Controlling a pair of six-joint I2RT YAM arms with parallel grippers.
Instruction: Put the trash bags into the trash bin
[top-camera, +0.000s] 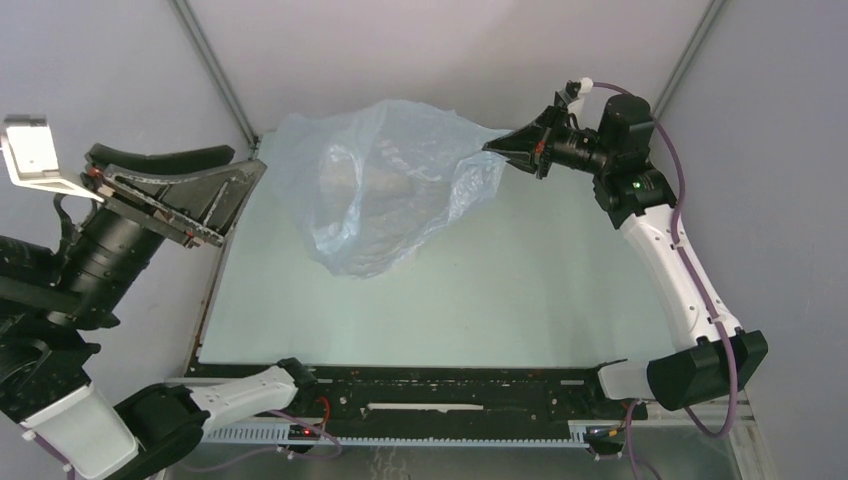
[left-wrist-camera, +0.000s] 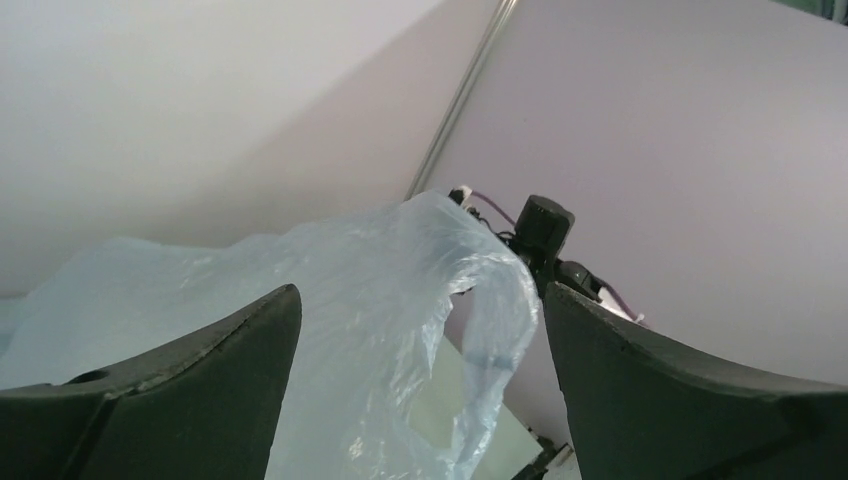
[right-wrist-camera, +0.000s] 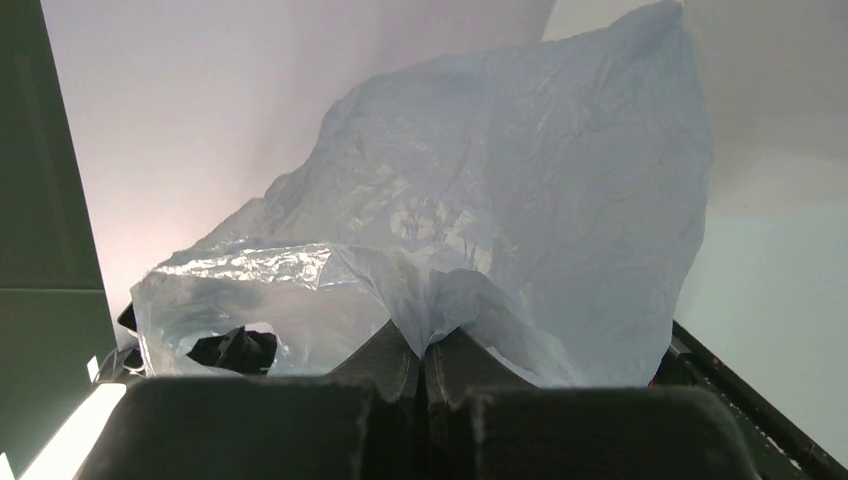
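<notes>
The trash bag (top-camera: 385, 190) billows over the far middle of the table (top-camera: 520, 290). A faint shape shows through the film, but whether it is the trash bin cannot be told. The bag looks light, limp and slippery, so it is best pinched at the rim. The right gripper (top-camera: 497, 147) is clamped on its far-right edge. The left gripper (left-wrist-camera: 420, 305) hangs at the left, jaws apart.

A flat, pale mint-green tabletop (top-camera: 520, 290) sits inside three plain lilac-grey wall panels (top-camera: 450, 45). A thin grey metal strut rises from the far left corner (top-camera: 215, 70) and another from the far right corner (top-camera: 695, 45). A black rail (top-camera: 450, 385) runs along the near edge, with a white slotted strip (top-camera: 440, 432) just below it. The light is soft and even.
</notes>
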